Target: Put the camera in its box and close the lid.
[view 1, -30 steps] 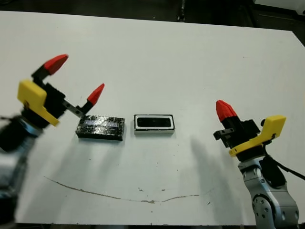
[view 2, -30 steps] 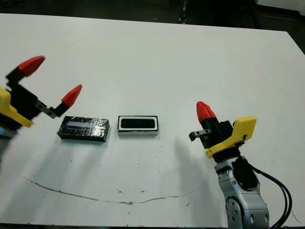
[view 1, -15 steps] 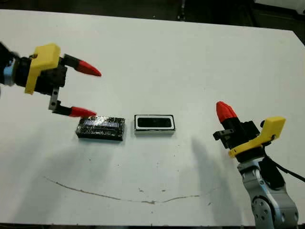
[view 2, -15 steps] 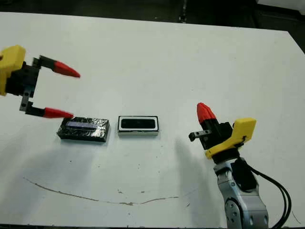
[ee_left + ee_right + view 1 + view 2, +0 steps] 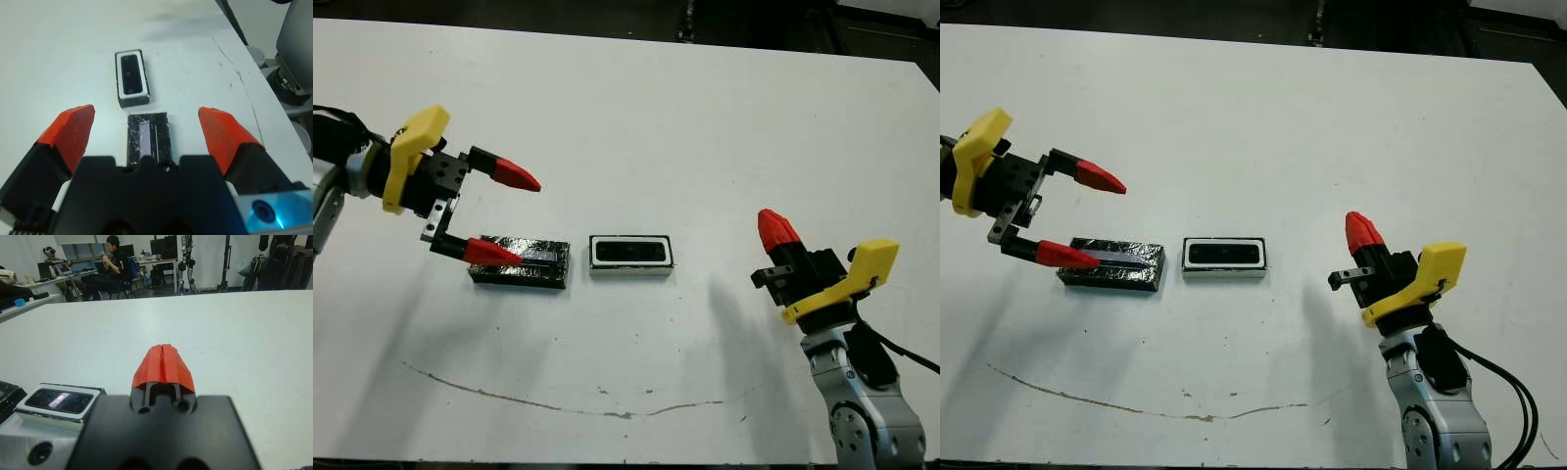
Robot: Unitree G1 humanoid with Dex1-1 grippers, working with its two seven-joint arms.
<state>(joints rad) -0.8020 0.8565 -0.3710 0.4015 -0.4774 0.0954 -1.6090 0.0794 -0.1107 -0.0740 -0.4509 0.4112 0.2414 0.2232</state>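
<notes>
The box (image 5: 629, 269), a small white-walled tray, sits mid-table with the camera (image 5: 629, 253) lying inside it as a dark glossy bar. Just left of it, flat on the table, lies the lid (image 5: 544, 262), black with crinkled silvery reflections. My left gripper (image 5: 524, 221) is open and points right, above the lid's left end. Its lower fingertip (image 5: 494, 255) hangs over the lid. In the left wrist view the lid (image 5: 146, 139) shows between the fingers with the box (image 5: 132, 99) beyond. My right gripper (image 5: 773, 227) is shut and empty, off to the right of the box.
A thin dark scuff line (image 5: 558, 403) curves across the table near the front edge. People sit at desks (image 5: 105, 264) beyond the table's far side in the right wrist view.
My left gripper has swung from upright to pointing right, then moved right and down, so its lower finger now hangs over the lid's left end. Right arm, box and lid are unmoved.
</notes>
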